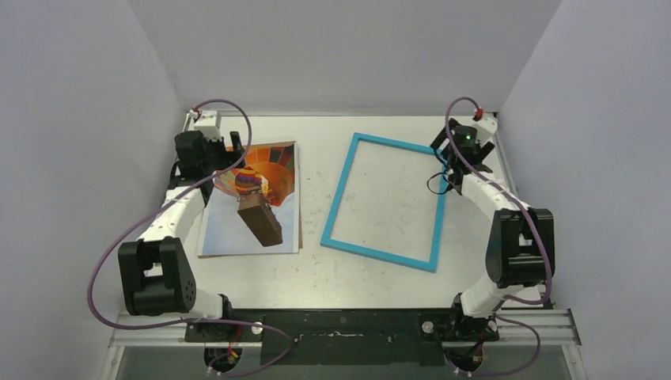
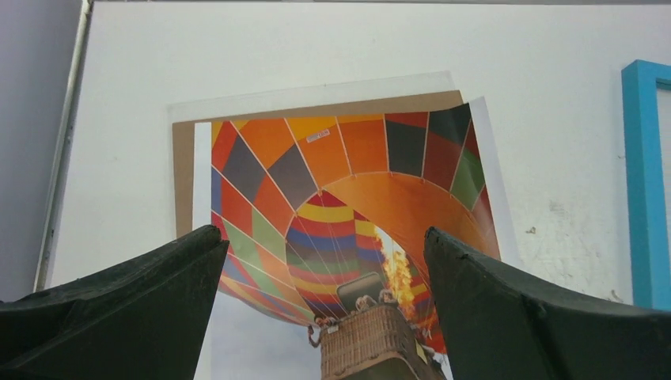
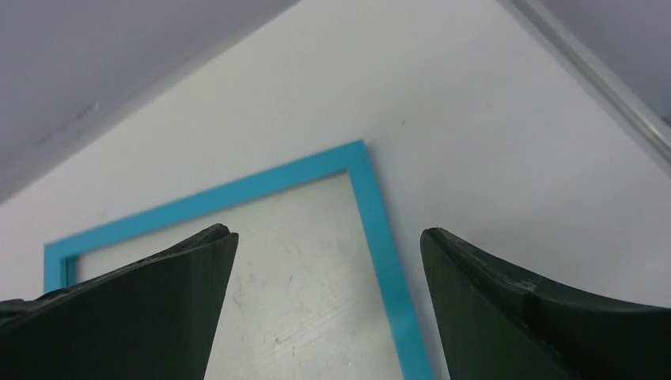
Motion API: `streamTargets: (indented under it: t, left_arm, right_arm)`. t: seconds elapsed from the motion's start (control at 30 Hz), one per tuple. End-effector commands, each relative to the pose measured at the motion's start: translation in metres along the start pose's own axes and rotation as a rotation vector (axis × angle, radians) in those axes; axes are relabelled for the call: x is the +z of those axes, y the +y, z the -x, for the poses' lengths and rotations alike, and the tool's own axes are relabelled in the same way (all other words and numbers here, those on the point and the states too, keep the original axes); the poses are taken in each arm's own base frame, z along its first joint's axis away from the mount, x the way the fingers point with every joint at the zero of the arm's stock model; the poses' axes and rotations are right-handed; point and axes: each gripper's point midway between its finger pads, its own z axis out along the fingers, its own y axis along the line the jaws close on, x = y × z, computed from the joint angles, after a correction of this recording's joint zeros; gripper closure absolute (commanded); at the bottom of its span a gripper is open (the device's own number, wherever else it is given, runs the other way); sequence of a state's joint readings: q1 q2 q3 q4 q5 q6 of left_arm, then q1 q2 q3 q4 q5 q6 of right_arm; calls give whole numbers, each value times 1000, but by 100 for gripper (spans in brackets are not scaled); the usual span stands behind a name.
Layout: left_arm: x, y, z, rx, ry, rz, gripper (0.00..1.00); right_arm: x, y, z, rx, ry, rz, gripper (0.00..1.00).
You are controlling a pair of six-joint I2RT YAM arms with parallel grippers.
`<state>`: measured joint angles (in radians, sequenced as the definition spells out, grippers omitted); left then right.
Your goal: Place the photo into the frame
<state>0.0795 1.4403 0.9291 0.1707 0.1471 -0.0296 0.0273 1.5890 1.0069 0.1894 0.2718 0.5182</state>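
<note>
L fingers (image 2: 134, 305) wide open, nothing held, over the photo (image 2: 348, 182), a thin, light, floppy print on a brown board (image 2: 183, 174), table (image 2: 514, 95) left, prob. needs gentle edge pinch; R fingers (image 3: 142, 305) wide too, above the frame (image 3: 237, 192) corner.

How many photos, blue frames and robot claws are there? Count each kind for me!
photo: 1
blue frame: 1
claws: 2, the left claw and the right claw, both open
Total: 4
</note>
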Motion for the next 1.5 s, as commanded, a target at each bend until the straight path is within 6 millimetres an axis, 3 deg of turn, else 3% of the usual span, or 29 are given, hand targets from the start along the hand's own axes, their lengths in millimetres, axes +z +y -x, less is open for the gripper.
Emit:
streamTargets:
  t: [0.0,0.03,0.17,0.23,0.43,0.77,1.3,1.47]
  left_arm:
    - [-32,-11,-7,-62,232,-33,4]
    - [-37,-12,-10,-79,267,-34,4]
    - [-56,-12,1,-141,312,-33,4]
    - [-63,-11,5,-147,306,-28,4]
    - [-69,-12,9,-151,326,-26,4]
    - [-68,-19,-4,-190,377,-53,4]
    - [-75,-24,-11,-167,402,-88,3]
    - [-75,-27,-10,-176,405,-102,1]
  right_arm:
    - [-38,73,-71,-258,248,21,10]
    - [-49,87,-87,-326,270,16,10]
    - [-92,162,-118,-448,272,111,10]
    - [-107,187,-137,-497,292,138,10]
    - [-127,224,-190,-584,362,172,9]
    - [-117,233,-232,-656,408,150,0]
    - [-103,230,-284,-664,490,153,41]
    - [-104,233,-293,-641,518,174,59]
